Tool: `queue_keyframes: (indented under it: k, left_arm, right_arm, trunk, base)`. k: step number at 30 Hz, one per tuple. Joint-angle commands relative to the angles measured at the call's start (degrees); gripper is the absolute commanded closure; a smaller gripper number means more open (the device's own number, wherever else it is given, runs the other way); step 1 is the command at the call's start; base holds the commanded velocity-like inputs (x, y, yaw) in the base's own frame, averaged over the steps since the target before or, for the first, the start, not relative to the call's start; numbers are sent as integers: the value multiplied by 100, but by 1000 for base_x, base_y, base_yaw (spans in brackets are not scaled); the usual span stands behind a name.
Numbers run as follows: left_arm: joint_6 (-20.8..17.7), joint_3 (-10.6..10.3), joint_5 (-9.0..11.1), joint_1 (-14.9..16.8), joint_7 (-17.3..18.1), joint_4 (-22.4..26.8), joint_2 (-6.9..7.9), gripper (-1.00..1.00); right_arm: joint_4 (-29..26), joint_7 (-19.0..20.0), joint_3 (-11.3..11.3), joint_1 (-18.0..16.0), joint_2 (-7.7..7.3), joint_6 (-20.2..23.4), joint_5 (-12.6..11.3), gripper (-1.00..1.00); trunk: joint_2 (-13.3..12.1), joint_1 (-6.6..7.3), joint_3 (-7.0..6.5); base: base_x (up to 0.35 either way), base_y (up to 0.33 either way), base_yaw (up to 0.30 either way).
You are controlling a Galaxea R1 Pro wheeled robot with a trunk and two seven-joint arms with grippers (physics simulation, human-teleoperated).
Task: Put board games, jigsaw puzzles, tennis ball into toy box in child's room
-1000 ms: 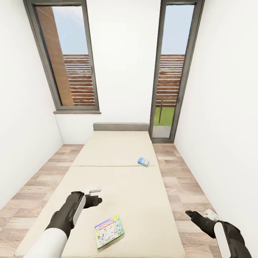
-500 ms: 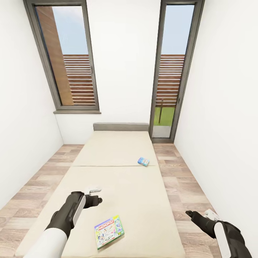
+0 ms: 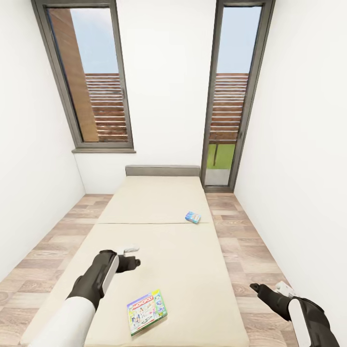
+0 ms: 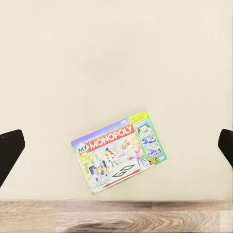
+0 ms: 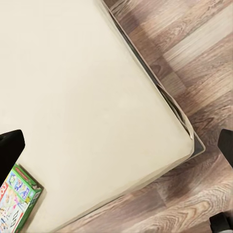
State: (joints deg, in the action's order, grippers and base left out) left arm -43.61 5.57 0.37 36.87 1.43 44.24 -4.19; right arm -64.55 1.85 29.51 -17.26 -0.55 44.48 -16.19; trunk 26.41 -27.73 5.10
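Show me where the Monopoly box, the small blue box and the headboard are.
Monopoly box point(image 4: 120, 151), left wrist view, middle of the printed lid.
Blue box point(image 3: 193, 217), head view, its top face.
Headboard point(image 3: 163, 170), head view, middle of the grey front.

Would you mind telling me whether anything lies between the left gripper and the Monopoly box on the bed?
Nothing visible does. The left gripper hangs open over the bare mattress, and the Monopoly box lies flat near the foot of the bed with only plain bedding between them. The small blue box sits far off, up the bed.
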Motion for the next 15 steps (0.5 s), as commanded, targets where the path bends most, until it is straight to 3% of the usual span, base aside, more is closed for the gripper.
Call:
queue_keyframes:
  k: [1, 8, 15]
  left_arm:
    - [-33, 28, 0, 69, 10, -52, -9, -100]
    - [30, 37, -8, 785, -6, -1120, -13, -100]
    - [272, 38, -4, 1186, 16, -1529, -9, -100]
  right_arm:
    - [-5, 19, 10, -6, 1, 31, 6, -100]
    - [-5, 17, 20, -6, -9, 47, 10, -100]
    - [-1, 17, 34, -6, -19, 57, 20, -100]
  trunk:
    - [12, -3, 13]
    - [12, -3, 34]
    - [12, -3, 91]
  base:
    - [0, 0, 0]
    - [0, 0, 0]
    - [0, 0, 0]
